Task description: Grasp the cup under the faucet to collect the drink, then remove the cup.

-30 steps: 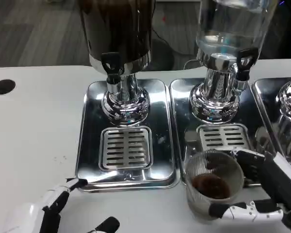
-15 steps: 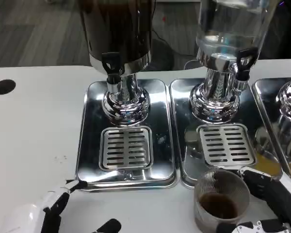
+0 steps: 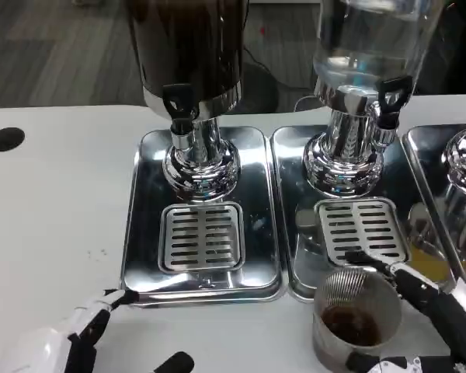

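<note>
A clear ribbed cup (image 3: 354, 316) with dark drink in its bottom stands at the front right, just before the middle tray's front edge. My right hand (image 3: 427, 318) has let go of it, one finger along its far rim and another under its near side. The black-handled faucet (image 3: 179, 105) of the dark dispenser hangs over the left tray's slotted grate (image 3: 201, 236), with nothing under it. My left hand (image 3: 70, 338) hovers at the bottom left above the white table, fingers apart, holding nothing.
Three shiny drip trays sit side by side: left tray (image 3: 144, 233), middle tray (image 3: 295, 256) under the clear dispenser (image 3: 365, 54), and a third tray (image 3: 435, 179) at the right edge. A black hole (image 3: 5, 139) marks the table's far left.
My right hand has drawn the cup off the middle tray's front toward me and slightly right, then opened to let it go. The left hand has stayed put.
</note>
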Motion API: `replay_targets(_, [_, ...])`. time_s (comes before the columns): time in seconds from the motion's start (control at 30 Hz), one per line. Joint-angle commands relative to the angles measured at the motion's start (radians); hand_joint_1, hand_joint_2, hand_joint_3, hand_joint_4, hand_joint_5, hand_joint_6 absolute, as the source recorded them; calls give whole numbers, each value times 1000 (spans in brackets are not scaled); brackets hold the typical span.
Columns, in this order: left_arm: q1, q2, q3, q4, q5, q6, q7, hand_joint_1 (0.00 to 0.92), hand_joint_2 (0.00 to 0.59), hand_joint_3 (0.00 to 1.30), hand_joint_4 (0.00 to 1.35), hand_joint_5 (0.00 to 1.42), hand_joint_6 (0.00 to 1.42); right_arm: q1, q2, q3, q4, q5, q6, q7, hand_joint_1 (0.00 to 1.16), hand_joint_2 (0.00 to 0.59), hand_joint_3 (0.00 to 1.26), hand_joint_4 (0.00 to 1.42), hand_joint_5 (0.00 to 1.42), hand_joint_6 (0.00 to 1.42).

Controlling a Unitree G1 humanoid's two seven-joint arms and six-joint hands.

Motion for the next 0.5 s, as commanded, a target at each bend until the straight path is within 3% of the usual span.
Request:
replay_targets(0.03, [13,7,-5,-12,9,6,-9,0,81,291,198,295,367,-1,-17,11,-26,-3,-22,-8,729,88,93,44,154,108])
replay_targets(0.13, [17,7,-3,-12,5,3,-7,0,81,291,198,296,368,4,-24,18,-46,8,-17,-1,667,99,4,0,30,16])
replay_targets(0.3, [23,7,1,-10,-2,-6,3,0,81,291,198,297,368,22,-38,37,-102,68,7,32,208,187,4,0,1,7])
replay_targets(0.37, [25,7,3,-9,-8,-14,9,0,82,291,198,296,369,33,-42,45,-146,155,45,67,58,283,61,0,40,23])
replay_targets(0.43, [26,7,6,-6,-16,-21,13,0,82,291,198,292,369,48,-44,51,-203,264,109,118,6,366,115,17,74,39])
replay_targets(0.5, [26,9,13,-1,-26,-32,20,0,82,291,198,289,368,76,-37,49,-289,408,232,188,0,455,153,38,84,30])
